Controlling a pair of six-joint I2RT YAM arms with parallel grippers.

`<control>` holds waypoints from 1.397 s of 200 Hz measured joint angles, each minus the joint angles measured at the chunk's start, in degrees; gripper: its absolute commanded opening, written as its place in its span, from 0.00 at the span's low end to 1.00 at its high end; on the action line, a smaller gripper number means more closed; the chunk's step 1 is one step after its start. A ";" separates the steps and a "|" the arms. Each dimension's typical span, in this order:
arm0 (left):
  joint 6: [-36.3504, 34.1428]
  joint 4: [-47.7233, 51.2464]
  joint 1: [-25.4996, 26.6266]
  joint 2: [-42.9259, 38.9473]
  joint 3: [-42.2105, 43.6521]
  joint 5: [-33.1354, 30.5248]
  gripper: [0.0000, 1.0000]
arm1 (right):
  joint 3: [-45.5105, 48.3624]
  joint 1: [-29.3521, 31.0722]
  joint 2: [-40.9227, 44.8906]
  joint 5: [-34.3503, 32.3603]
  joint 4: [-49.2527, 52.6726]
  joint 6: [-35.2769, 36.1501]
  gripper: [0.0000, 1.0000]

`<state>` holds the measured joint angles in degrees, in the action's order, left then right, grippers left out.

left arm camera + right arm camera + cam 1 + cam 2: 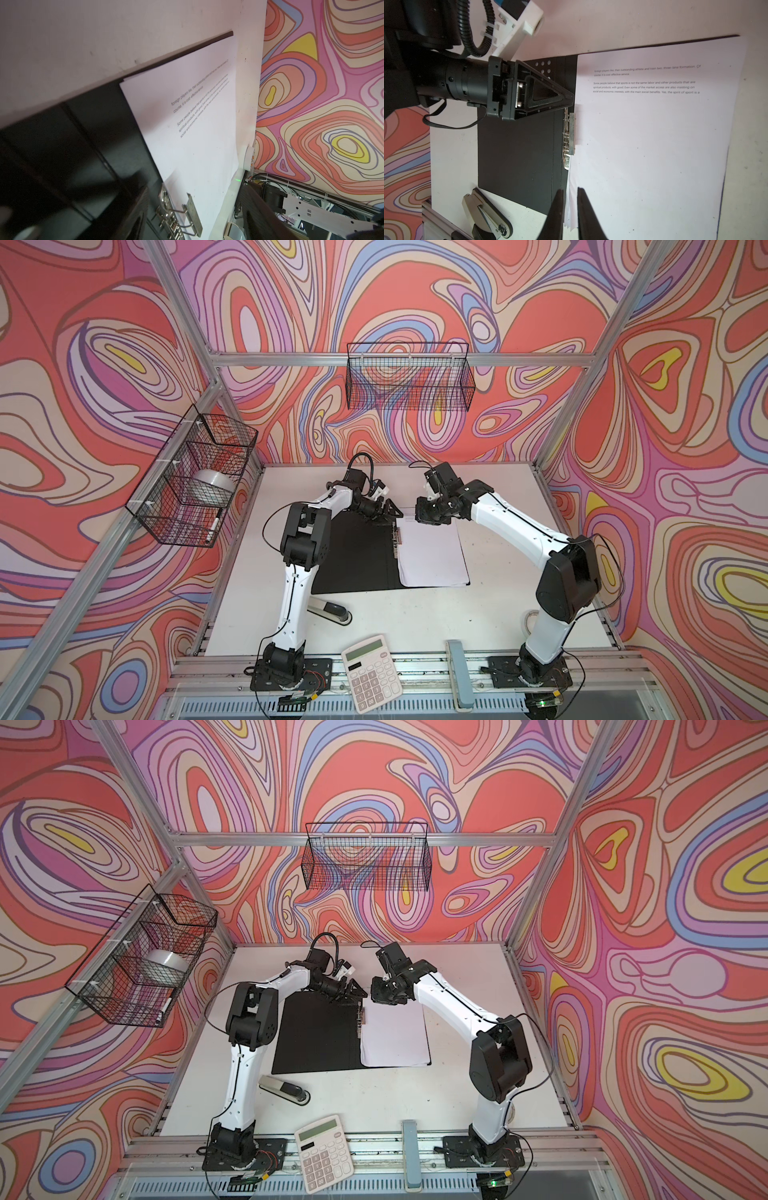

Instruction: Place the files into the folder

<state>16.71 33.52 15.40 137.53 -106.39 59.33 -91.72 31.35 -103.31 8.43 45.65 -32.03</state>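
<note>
We see the folder (353, 560) lying open, black inside up, on the white table (490, 614).
The files (434, 556) cover the folder's right half, beside the metal clip (399, 541) at its spine. Over its far edge the left gripper (390, 512) and the right gripper (423, 517) face each other, close but apart. Nearer to us than the folder lie a stapler (332, 610) and a calculator (372, 672).

Calculator (372, 672) and stapler (330, 611) lie apart — tape roll (210, 485) on the table by the right arm's base.
</note>
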 measured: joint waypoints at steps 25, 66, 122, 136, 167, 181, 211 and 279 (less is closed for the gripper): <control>1.64 -2.54 0.02 -0.02 0.76 1.75 0.70 | -0.22 0.00 -0.09 0.22 -0.07 0.00 0.14; 3.65 -4.50 0.15 -0.02 2.08 4.02 0.69 | -0.61 0.00 -0.74 0.61 -0.07 0.09 0.14; 6.99 -8.41 0.44 -2.05 5.64 6.67 0.69 | -1.81 0.00 -1.18 0.66 0.02 0.44 0.14; 7.63 -9.09 0.55 -2.91 6.34 7.50 0.69 | -2.16 0.00 -1.18 0.68 -0.02 0.44 0.14; 7.98 -9.79 1.09 -5.40 8.07 8.85 0.69 | -2.60 0.00 -1.33 0.63 0.09 0.44 0.15; 7.72 -9.68 1.44 -7.21 9.57 9.40 0.69 | -2.99 0.00 -1.44 0.48 0.22 0.46 0.16; 2.82 -5.38 2.64 -10.67 10.62 10.27 0.69 | -3.93 0.00 -1.44 -0.57 1.20 0.81 0.18; -14.95 14.27 1.66 -20.96 15.34 4.72 0.65 | -7.76 1.16 -3.67 -1.31 7.13 1.42 0.21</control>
<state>1.76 47.79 17.06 116.57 -91.05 64.05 -99.48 32.51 -106.98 7.11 52.77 -30.61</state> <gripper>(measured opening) 0.657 0.210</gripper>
